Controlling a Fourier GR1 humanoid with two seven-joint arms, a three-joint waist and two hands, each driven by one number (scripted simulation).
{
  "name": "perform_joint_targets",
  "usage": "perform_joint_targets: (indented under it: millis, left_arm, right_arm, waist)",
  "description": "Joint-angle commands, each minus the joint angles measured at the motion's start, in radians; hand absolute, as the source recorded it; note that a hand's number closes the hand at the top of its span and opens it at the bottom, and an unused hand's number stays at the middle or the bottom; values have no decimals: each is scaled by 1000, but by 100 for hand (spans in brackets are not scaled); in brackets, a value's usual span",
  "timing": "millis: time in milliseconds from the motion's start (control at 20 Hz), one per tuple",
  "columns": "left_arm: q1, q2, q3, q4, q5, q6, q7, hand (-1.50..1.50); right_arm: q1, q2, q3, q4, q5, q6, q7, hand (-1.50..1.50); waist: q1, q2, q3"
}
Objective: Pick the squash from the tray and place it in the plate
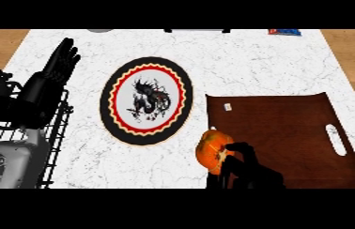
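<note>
The orange squash sits at the left edge of the brown tray, near the tray's front corner, with part of it over the white marbled counter; whether it rests on the surface or is raised off it cannot be told from this view. My right hand enters from the lower edge and meets the squash on its right side, its dark fingers curled round the fruit and hiding part of it. The tray has a slot handle along its right edge and a small pale mark near its back left corner. To the left of the tray, apart from it and from the squash, lies the round plate, black-rimmed with a red ring and a dark dragon figure on a pale centre. My left hand shows at the upper left, open, fingers straight and pointing up, touching nothing. Below it, at the left edge, stands a black wire rack beside my grey left forearm.
</note>
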Motion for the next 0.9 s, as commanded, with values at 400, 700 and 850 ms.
perform_joint_targets:
  millis: [400, 700, 850]
  left_arm:
    - [-91, 17, 12, 43, 9, -33, 0, 0]
    - [-68, -40, -47, 37, -22, -12, -12, 0]
    - [-66, -44, -52, 12, -17, -11, 6, 0]
  right_arm:
    - [-394, 102, -130, 297, -258, -144, 251, 150]
    - [-562, 103, -243, 545, -375, -190, 247, 150]
    - [-660, 103, -293, 681, -421, -202, 235, 150]
  waist:
    - [57, 18, 2]
    - [78, 19, 2]
    - [99, 19, 2]
